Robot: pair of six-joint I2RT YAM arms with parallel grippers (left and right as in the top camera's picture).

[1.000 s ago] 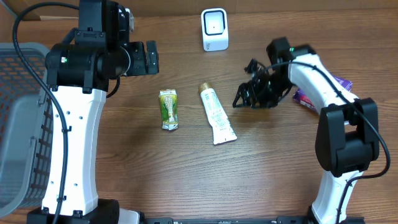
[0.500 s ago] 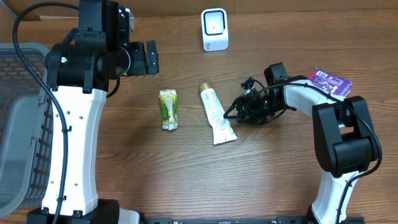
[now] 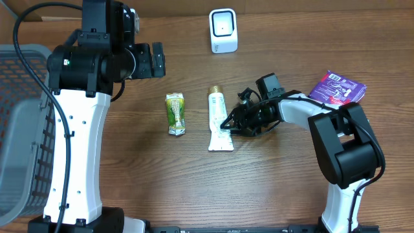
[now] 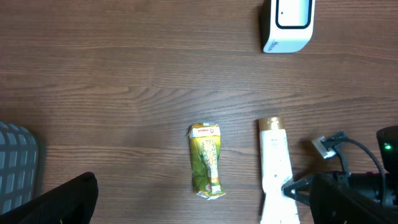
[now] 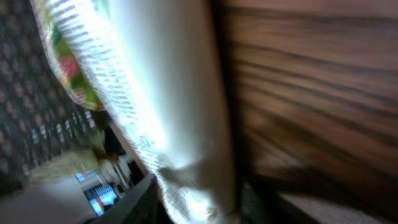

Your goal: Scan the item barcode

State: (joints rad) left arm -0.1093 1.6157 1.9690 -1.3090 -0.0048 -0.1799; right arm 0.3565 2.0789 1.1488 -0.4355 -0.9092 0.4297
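A: Two grippers, how do they stand?
B: Left gripper (image 3: 154,60) spread wide, empty. Right gripper (image 3: 229,124) at the tube's (image 3: 217,110) crimped end; clamped or not, I cannot tell.
A: And the tube?
B: Flat on the table (image 3: 291,181), beside the pouch (image 3: 175,114).

1. Looks like a mock shop checkout staged on a robotics lab bench.
2. Top centre: white barcode scanner (image 3: 223,30) standing on a wood-grain table (image 3: 194,188).
3. Left edge: grey mesh shopping basket (image 3: 19,129).
4. Mid-frame: packaged goods, namely green sachet (image 3: 175,114), white tube (image 3: 218,116), and purple packet (image 3: 336,88) at right.
5. Flanking both sides: left robot arm (image 3: 77,129) and right robot arm (image 3: 346,155).
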